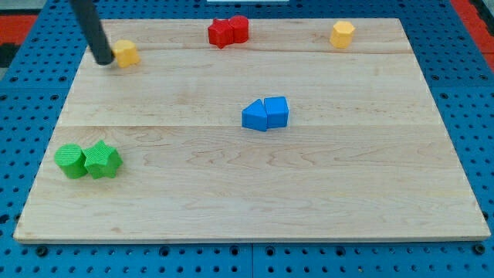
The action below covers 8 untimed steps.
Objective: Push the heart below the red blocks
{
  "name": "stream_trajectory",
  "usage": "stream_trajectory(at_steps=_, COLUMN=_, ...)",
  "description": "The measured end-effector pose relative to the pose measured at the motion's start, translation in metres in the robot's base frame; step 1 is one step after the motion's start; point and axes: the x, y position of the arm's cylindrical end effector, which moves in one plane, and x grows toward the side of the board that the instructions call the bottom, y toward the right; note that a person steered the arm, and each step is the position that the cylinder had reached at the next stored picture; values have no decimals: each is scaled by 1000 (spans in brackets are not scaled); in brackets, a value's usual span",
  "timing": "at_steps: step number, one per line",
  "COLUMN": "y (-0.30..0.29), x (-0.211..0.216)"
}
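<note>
The yellow heart-shaped block (125,53) lies near the bench's top-left corner, well apart from the two red blocks (228,32) that sit touching each other by the top edge. My tip (103,60), the lower end of the straight dark rod, touches the heart's left side. There is no gripper on this arm, so nothing is clamped or held. A yellow hexagonal block (343,34) rests near the top-right corner. Two blue blocks (265,114) touch at the middle of the pale wooden bench (255,193). Two green blocks (88,161) touch near the left edge.
</note>
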Motion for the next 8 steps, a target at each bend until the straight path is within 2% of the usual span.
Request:
stream_trajectory(at_steps=1, y=54, x=3)
stream_trajectory(at_steps=3, y=-56, x=-14)
stream_trajectory(at_steps=5, y=39, x=-22)
stream_trajectory(at_steps=6, y=34, x=-36)
stream_trajectory(at_steps=7, y=76, x=-38)
stream_trajectory(at_steps=8, y=123, x=-19)
